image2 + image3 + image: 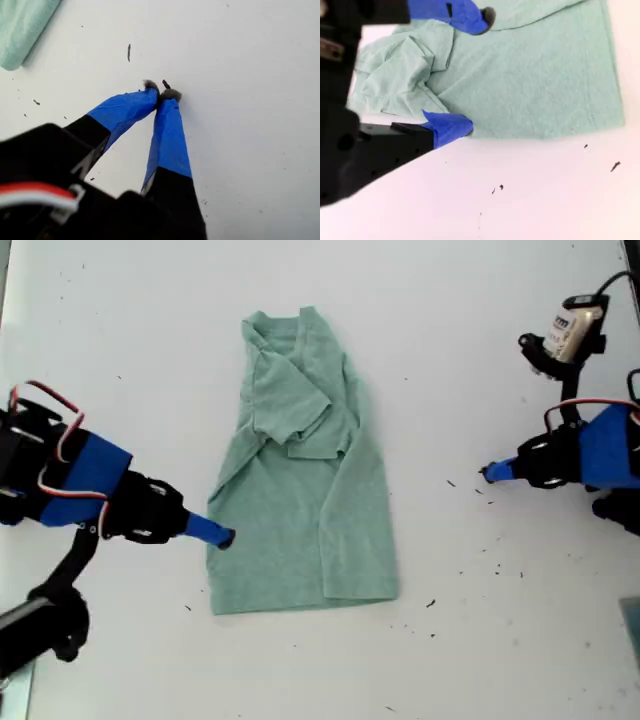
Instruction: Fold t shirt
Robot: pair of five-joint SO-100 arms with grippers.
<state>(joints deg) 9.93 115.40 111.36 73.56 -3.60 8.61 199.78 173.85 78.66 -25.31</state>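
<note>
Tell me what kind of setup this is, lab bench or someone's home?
Likely a lab or hobby test bench, not a home: a plain white tabletop, two tabletop arms with blue-taped grippers, exposed servo wiring, and just the t shirt laid out for folding.

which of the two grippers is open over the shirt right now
My second gripper, at the exterior view's left: its blue fingers are spread across the t shirt edge. My first gripper is shut over bare table.
</note>
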